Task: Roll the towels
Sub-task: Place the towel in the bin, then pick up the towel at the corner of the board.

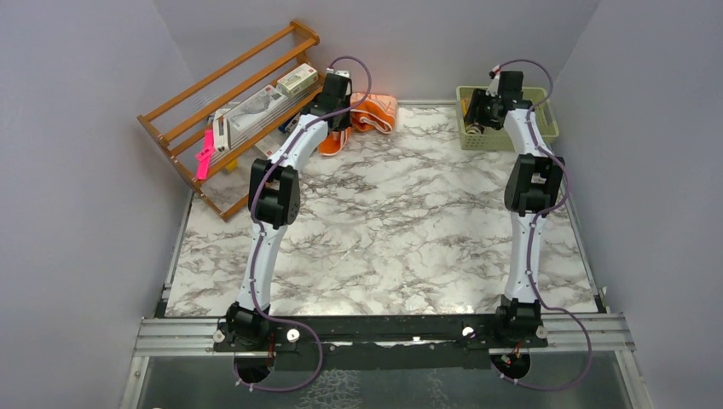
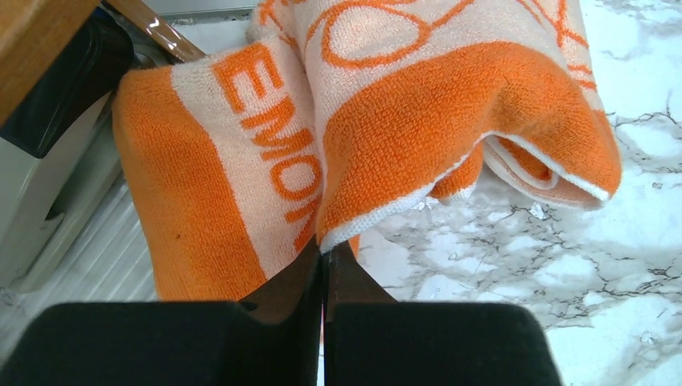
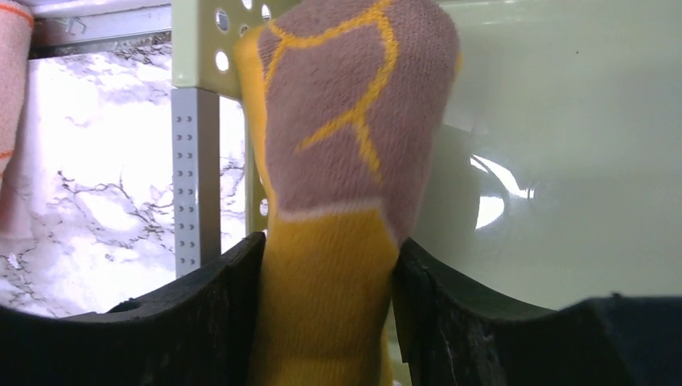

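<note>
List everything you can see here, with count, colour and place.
table: one, grey-veined white marble.
rack: one, brown wood, far left.
boxes: several, mostly white, on the rack.
pink item: one, at the rack's left end.
basket: one, pale green, far right corner.
orange towel: one, orange and pale peach, lettered, table's far edge beside the rack.
yellow cloth: one, yellow with mauve patch, at the basket.
left gripper: black, shut on orange towel.
right gripper: black, part open around yellow cloth.

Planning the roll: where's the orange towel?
Top view: the orange towel sits far left beside the wooden rack, its edge pinched by the left gripper.
</note>
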Motion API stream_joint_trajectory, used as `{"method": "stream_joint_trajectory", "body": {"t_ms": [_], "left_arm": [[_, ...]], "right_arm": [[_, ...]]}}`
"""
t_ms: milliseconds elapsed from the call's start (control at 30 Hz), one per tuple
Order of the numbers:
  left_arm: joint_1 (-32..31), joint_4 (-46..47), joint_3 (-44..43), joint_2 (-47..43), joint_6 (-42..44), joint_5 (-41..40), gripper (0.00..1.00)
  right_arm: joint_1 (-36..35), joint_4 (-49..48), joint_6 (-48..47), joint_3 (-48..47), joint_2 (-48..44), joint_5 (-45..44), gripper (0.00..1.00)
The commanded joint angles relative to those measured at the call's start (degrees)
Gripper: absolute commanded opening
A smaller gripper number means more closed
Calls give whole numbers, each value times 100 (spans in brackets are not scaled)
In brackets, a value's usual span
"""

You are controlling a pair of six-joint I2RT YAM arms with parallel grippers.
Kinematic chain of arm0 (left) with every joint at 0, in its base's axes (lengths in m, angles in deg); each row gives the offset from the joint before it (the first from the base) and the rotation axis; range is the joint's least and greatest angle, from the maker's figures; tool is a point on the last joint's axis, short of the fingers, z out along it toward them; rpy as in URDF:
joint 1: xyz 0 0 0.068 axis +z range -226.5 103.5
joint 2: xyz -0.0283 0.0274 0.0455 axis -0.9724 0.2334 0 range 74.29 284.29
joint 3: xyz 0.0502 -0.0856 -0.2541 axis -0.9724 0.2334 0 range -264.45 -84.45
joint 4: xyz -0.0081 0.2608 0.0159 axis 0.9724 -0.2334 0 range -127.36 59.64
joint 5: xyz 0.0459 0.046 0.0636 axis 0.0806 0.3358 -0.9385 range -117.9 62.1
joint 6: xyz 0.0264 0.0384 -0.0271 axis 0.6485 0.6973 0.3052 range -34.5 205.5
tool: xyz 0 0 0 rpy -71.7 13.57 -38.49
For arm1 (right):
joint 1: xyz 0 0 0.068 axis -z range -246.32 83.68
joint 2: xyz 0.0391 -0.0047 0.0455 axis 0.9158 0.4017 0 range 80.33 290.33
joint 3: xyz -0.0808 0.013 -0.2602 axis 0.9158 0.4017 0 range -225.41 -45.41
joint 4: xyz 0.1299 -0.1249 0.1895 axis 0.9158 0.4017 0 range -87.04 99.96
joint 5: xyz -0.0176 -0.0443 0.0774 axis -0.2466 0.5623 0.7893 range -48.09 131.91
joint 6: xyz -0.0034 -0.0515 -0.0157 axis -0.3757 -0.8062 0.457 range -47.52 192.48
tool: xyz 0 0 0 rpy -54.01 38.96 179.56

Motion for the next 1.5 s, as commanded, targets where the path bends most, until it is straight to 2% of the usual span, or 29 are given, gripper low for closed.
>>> {"method": "stream_joint_trajectory", "body": {"t_ms": [0,233,833,1233,1300,1367,1467], "left_arm": [[-17,194,-98,10,36,152,0],[0,217,15,-75,64,137,0],[51,221,107,-223,115,305,0],[88,213,91,-250,161,452,0],[90,214,99,-261,171,453,0],[97,217,91,-261,176,459,0],[97,221,83,-253,188,454,0]], "right_arm": [[-32,75,-129,-2,-217,-208,57],[-32,249,-174,-248,-45,-337,57],[-23,-453,206,393,-705,1132,56],[-2,-1175,394,1077,-1209,711,57],[52,-1308,545,1102,-1226,627,53],[122,-1446,707,1114,-1224,500,44],[183,-1367,793,860,-1041,204,19]]}}
